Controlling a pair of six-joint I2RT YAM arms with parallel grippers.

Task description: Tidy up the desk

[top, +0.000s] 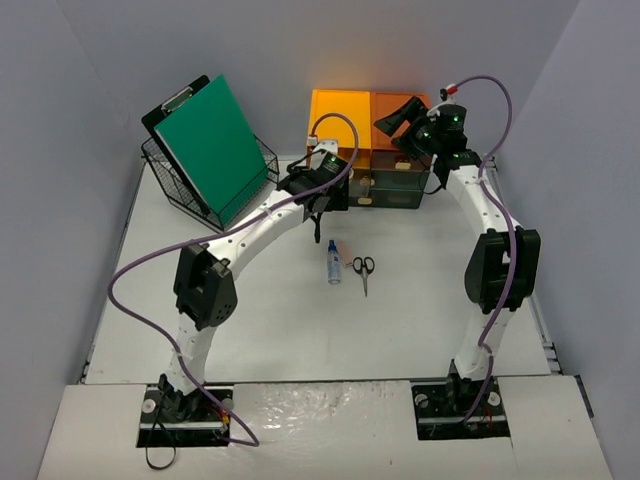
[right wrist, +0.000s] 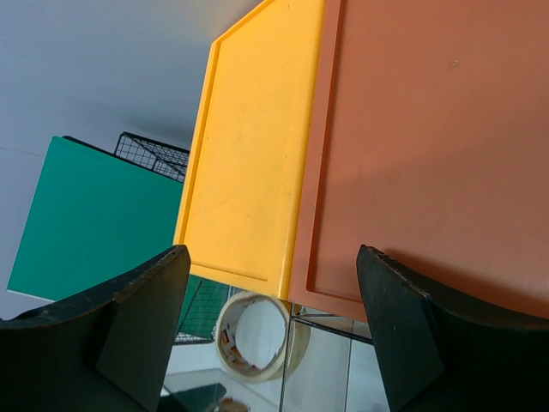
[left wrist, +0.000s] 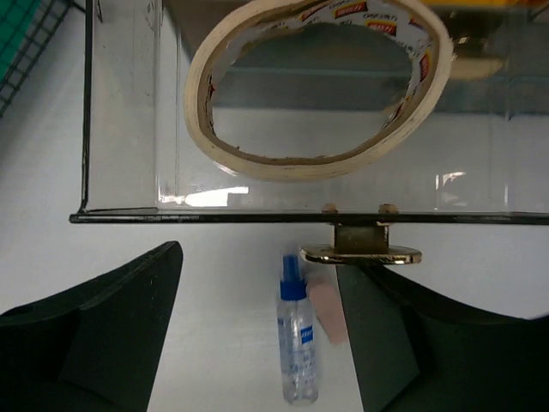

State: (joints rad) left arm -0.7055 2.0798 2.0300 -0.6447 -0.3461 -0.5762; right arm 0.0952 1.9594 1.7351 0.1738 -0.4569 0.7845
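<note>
The white desk (top: 250,320) holds a small clear bottle with a blue cap (top: 334,266), black scissors (top: 363,268) and a pink eraser (top: 344,249). My left gripper (top: 320,215) is open and empty, just in front of a clear drawer unit (top: 390,187). In the left wrist view its jaws (left wrist: 257,257) stand wide over the bottle (left wrist: 297,339) and eraser (left wrist: 328,311). The drawer's gold handle (left wrist: 360,253) is by the right finger. A roll of masking tape (left wrist: 317,163) lies in the drawer. My right gripper (top: 398,117) is open and empty above the yellow lid (right wrist: 249,154) and orange lid (right wrist: 429,146).
A black wire basket (top: 165,180) at the back left holds a green board (top: 212,145) and a black clipboard. Yellow (top: 338,115) and orange (top: 392,105) boxes stand against the back wall. Pale walls close in three sides.
</note>
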